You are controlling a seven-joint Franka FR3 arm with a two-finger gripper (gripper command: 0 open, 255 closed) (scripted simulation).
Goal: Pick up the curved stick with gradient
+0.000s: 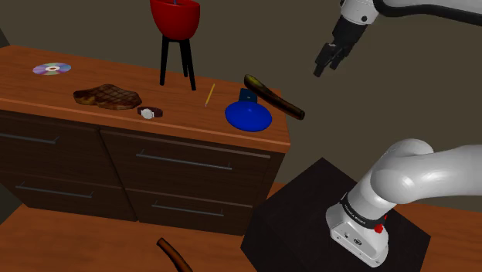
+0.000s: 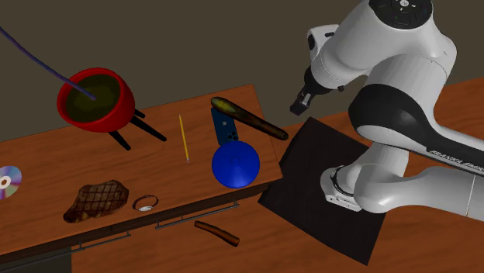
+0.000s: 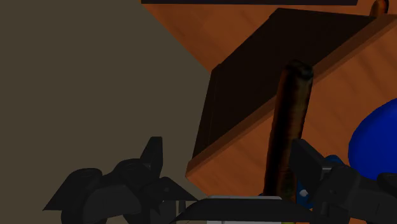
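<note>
The pincer (image 1: 324,66) hangs released in the air, off the edge of the wooden surface (image 1: 31,83) and above the floor between it and the black stand (image 1: 301,220). In the wrist view its two fingers stand well apart with nothing clasped.

The gradient stick (image 1: 274,97) lies on the surface's corner nearest the arm, just beside a blue dish (image 1: 249,117). It is olive-yellow at one end and shades to dark brown at the other. The dark end reaches the surface's edge, toward the pincer. In the wrist view the stick (image 3: 289,121) shows close to one finger, apart from it.

Farther along the surface are a thin yellow rod (image 1: 209,94), a red bowl (image 1: 174,17) on black legs, a watch (image 1: 150,112), a steak (image 1: 108,96) and a disc (image 1: 52,69). A second brown stick (image 1: 174,256), curved, lies on the floor before the drawers.
</note>
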